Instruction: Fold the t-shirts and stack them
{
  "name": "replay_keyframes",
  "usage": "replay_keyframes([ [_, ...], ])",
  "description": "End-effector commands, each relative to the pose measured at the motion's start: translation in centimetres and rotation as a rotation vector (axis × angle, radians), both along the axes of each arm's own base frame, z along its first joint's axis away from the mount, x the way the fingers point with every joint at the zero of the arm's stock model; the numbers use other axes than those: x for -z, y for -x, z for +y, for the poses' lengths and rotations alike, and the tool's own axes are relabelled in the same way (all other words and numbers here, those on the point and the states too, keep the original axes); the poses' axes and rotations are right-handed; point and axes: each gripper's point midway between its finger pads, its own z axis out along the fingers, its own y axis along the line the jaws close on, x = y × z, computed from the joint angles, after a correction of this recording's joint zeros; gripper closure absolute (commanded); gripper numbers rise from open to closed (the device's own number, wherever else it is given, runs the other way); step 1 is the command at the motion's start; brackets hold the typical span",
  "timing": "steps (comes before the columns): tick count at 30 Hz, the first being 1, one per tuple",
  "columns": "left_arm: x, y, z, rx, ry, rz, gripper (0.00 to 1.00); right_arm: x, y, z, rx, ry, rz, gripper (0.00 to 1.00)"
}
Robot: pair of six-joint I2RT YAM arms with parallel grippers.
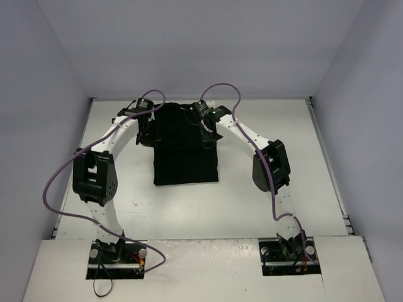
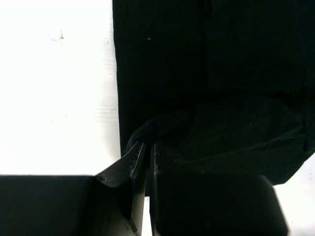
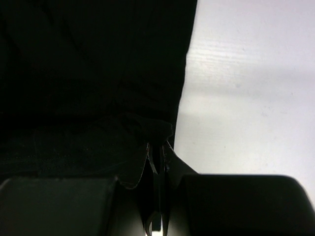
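From above, I'm watching the black t-shirt (image 1: 186, 157) lying on the white table (image 1: 283, 189), with purple cables (image 1: 46, 189) looping on either side of it (both arms are bending in toward its far edge). On the left wrist camera, the left gripper (image 2: 148, 145) is pinching the t-shirt's lifted left corner. On the right wrist camera, the right gripper (image 3: 157, 145) is clamping cloth at the t-shirt's right edge.
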Motion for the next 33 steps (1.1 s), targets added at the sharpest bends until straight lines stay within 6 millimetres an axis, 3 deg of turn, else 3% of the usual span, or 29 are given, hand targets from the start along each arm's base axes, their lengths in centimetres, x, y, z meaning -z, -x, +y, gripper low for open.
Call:
replay_keyframes([
  [1, -1.2, -2.4, 1.6, -0.035, -0.016, -0.074, 1.0, -0.9, -2.1, -1.6, 0.017, 0.036, -0.035, 1.0],
  [4, -0.2, -3.2, 1.6, -0.026, -0.018, -0.055, 0.98, -0.2, -2.7, -1.7, 0.021, 0.037, -0.029, 1.0],
  [6, 0.0, -4.0, 1.5, -0.015, -0.014, -0.06, 0.88, 0.0, -3.1, -1.8, 0.028, 0.032, -0.029, 0.98],
  [8, -0.3, -4.8, 1.4, -0.001, -0.012, -0.073, 0.77, 0.1, -3.6, -2.0, 0.039, 0.025, -0.03, 0.87],
  [12, -2.4, -6.5, 1.6, 0.006, -0.003, -0.136, 0.53, -1.0, -4.8, -2.5, 0.064, -0.009, -0.052, 0.67],
  [16, -8.3, -7.7, 2.3, -0.003, 0.023, -0.277, 0.49, -6.2, -5.9, -2.7, 0.054, -0.068, -0.147, 0.61],
  [18, -11.6, -7.0, 2.5, 0.006, 0.036, -0.348, 0.49, -8.8, -5.6, -2.5, 0.008, -0.093, -0.181, 0.61],
  [20, -13.5, -5.7, 2.2, 0.018, 0.057, -0.387, 0.49, -10.1, -4.7, -2.1, -0.062, -0.12, -0.178, 0.61],
  [24, -14.2, -1.0, 2.1, -0.008, 0.111, -0.413, 0.49, -12.0, -1.9, -0.1, -0.216, -0.215, -0.168, 0.62],
  [25, -13.7, -0.1, 2.0, -0.015, 0.124, -0.411, 0.5, -11.7, -0.9, 0.8, -0.261, -0.247, -0.148, 0.62],
  [26, -11.4, 1.2, 1.8, -0.018, 0.128, -0.369, 0.5, -10.9, 0.2, 1.8, -0.312, -0.273, -0.118, 0.62],
  [27, -10.9, 1.8, 1.6, -0.037, 0.152, -0.383, 0.5, -10.6, 0.8, 2.7, -0.359, -0.31, -0.104, 0.62],
  [29, -7.2, 3.7, 0.9, -0.053, 0.192, -0.318, 0.51, -9.6, 1.9, 4.4, -0.431, -0.358, -0.064, 0.61],
  [33, -2.8, 5.4, -1.4, -0.035, 0.227, -0.233, 0.54, -6.3, 3.3, 7.2, -0.546, -0.398, 0.03, 0.61],
])
